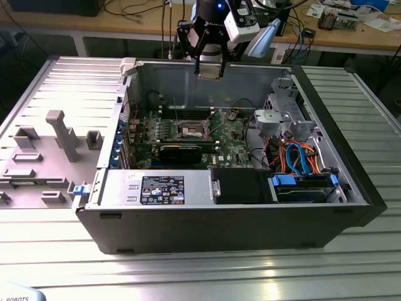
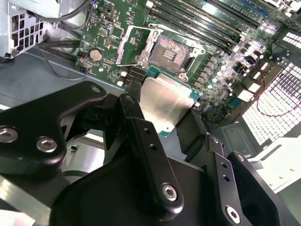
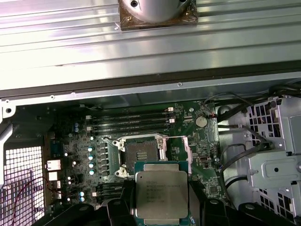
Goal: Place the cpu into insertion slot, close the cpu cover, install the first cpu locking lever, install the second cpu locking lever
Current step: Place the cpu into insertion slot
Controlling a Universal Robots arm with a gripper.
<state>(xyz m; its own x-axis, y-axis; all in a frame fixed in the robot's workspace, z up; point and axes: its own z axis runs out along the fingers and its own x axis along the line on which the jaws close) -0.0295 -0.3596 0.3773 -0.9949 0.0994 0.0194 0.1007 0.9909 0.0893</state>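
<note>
Fingers pinch chip by two opposite edges. We see gripper high over rear wall of computer case. Socket sits on green board, well below chip and slightly toward exterior view's left. It is empty, dark centre bare. Cover tipped up beside socket, so we judge way in open. Chip: flat square, dull grey metal face, green rim. Held roughly level, edges near parallel to socket's.

Ribbed grey metal table streaked with glare, wooden workbench set behind it, cables strewn across its top
</note>
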